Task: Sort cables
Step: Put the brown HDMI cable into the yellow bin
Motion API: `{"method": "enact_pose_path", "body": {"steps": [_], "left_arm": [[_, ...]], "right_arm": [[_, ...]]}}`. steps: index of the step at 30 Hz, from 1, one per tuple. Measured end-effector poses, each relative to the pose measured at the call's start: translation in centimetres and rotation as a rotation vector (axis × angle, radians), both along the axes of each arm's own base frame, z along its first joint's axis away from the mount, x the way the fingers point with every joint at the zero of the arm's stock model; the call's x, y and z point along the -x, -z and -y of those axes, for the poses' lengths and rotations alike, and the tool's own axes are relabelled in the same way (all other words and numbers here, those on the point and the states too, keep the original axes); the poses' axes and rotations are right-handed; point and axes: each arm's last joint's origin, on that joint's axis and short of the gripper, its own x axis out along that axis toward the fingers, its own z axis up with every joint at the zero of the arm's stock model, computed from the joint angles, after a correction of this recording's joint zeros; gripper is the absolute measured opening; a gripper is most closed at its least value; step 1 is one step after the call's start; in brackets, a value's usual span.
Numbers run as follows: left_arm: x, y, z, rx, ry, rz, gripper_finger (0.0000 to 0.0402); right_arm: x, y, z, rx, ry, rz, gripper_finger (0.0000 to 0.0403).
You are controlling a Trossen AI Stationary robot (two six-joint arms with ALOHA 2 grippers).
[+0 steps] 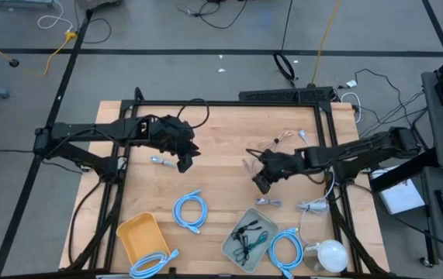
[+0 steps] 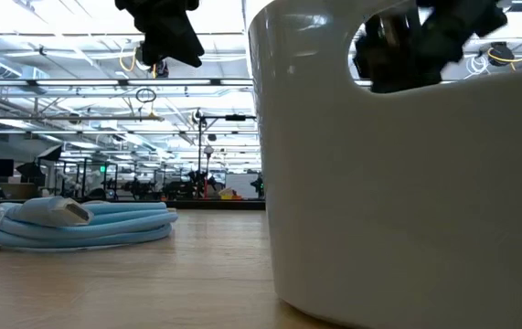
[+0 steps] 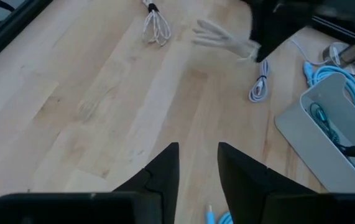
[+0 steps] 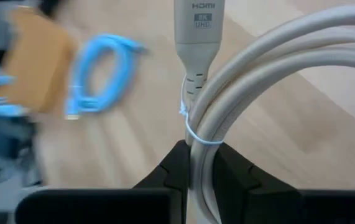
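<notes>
Pinching a beige cable (image 4: 227, 106) between closed fingers, the right gripper (image 1: 261, 183) lifts it right of centre for sorting; the left gripper (image 1: 184, 161), slightly parted, hovers empty centre-left.

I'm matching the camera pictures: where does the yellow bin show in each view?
High view: yellow bin, lower left of the table.
Low view: not in it.
Left wrist view: not in it.
Right wrist view: blurred, at the far left.
Shared landmark: the light-blue cable loop beside it.
</notes>
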Motion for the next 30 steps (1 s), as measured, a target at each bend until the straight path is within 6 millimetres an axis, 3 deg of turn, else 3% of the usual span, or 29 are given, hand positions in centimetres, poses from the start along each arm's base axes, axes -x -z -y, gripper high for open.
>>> {"method": "enact_pose_path", "body": {"steps": [7,13,18,21,26,30], "left_arm": [[0.0,0.0,0.0,0.012,-0.011,0.000,0.0074],[0.6,-0.2,-0.1,-0.004,-0.049,-0.013,0.0050],[2.7,-1.0,-0.4,-0.035,-0.160,-0.042,0.0017],[4.9,-1.1,-0.2,0.045,-0.062,-0.130,0.0004],[7.3,-3.0,1.5,0.105,0.158,-0.024,0.0029],[6.9,-4.5,0.6,0.283,0.036,0.156,0.0057]], "right_arm": [[-3.1,-6.8,-1.0,-0.037,-0.183,0.179,0.0036],[-5.8,-11.2,-3.4,-0.029,-0.308,0.118,0.0036],[-8.2,-12.7,-5.0,0.004,-0.385,0.029,0.0036],[-9.2,-13.2,-5.6,0.018,-0.412,0.005,0.0036],[-9.6,-13.3,-6.0,0.033,-0.433,-0.032,0.0035],[-9.3,-13.2,-5.7,0.072,-0.401,-0.073,0.0035]]}}
